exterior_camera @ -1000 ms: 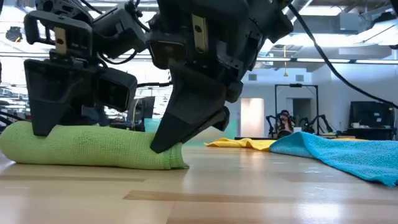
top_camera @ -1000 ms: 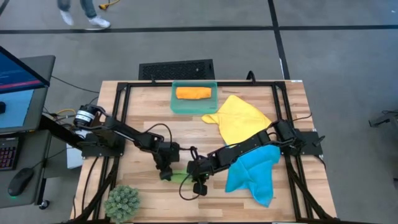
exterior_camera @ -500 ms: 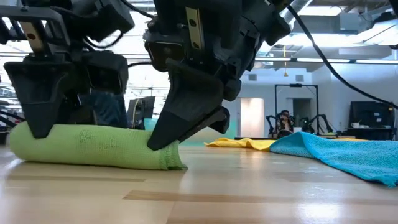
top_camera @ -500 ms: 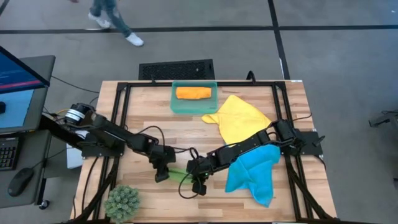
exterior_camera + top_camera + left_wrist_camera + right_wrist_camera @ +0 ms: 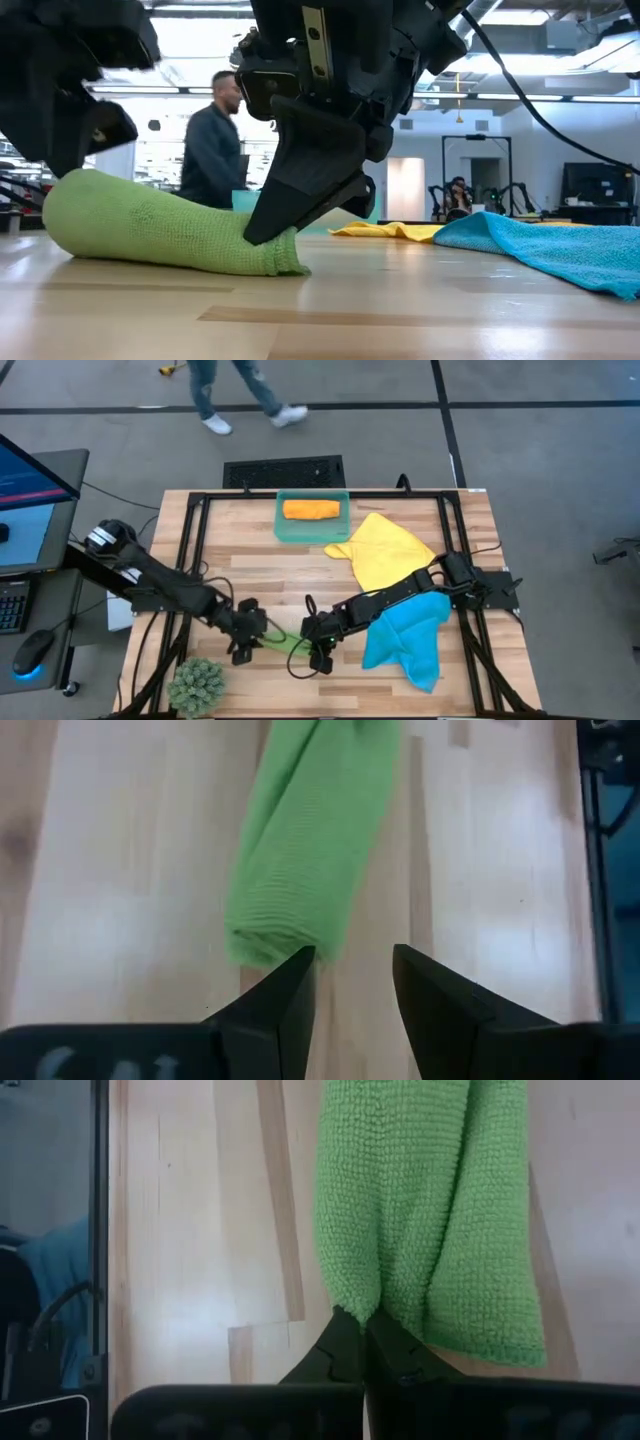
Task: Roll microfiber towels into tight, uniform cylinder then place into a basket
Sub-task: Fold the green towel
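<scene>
The rolled green towel (image 5: pixel 283 642) lies on the desk (image 5: pixel 250 550) near its front edge. The right gripper (image 5: pixel 362 1332) has its fingers pressed together, pinching one end of the roll. The left gripper (image 5: pixel 352 982) sits at the other end, fingers spread and gripping nothing. The orange towel (image 5: pixel 311 510) rests rolled in the basket (image 5: pixel 281 528); the yellow towel (image 5: pixel 385 550) and blue towel (image 5: pixel 410 640) lie unrolled.

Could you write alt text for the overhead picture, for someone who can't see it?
Two dark robot arms meet over a rolled green towel on a wooden table, the left gripper and right gripper at its ends. An orange roll lies in a teal basket; yellow and blue towels lie unrolled.
</scene>
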`<state>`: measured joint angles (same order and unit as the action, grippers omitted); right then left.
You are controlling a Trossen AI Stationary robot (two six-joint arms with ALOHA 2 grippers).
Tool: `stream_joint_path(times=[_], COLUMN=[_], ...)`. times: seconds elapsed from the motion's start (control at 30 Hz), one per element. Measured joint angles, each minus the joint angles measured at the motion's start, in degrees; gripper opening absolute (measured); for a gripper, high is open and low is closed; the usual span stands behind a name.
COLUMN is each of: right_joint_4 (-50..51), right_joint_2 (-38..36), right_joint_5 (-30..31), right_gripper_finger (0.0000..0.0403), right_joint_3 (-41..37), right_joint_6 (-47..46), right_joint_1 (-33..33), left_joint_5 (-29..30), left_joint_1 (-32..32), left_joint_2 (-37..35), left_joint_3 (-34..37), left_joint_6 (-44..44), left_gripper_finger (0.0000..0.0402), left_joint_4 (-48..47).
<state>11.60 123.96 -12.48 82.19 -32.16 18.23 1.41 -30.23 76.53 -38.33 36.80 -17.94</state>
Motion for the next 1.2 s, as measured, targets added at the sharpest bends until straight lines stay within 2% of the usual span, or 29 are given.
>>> stream_joint_path(times=[0.27,0.37,0.53,0.67,0.97,1.2], right_joint_4=[-0.02,-0.07,-0.09,-0.11,-0.20,-0.37], right_joint_2=[0.02,0.02,0.02,0.02,0.02,0.08], right_joint_5=[-1.41,-1.34,-1.25,-1.19,-0.95,-0.52], right_gripper_finger=[0.0006,0.0006,0.0006,0.0006,0.0012,0.0051], right_joint_3=[0.00,0.00,0.00,0.00,0.00,0.00], right_joint_6=[-0.90,-0.90,-0.90,-0.88,-0.62,1.21], right_joint_1=[-0.73,-0.73,-0.73,-0.73,-0.60,-0.25], left_joint_5=[19.52,22.84,23.65,23.42,16.15,8.07], left_joint_1=[-9.98,-11.04,-9.33,-7.36,-2.61,0.60], left_joint_2=[2.36,5.44,10.81,13.29,16.92,16.70], left_joint_3=[-0.07,-0.07,-0.11,-0.17,-0.52,-0.56], left_joint_6=[-10.25,-14.63,-17.90,-13.57,-1.95,9.20], left_gripper_finger=[0.0126,0.0126,0.0126,0.0126,0.0126,0.0126], left_joint_4=[4.01,5.81,9.43,9.80,9.78,9.66])
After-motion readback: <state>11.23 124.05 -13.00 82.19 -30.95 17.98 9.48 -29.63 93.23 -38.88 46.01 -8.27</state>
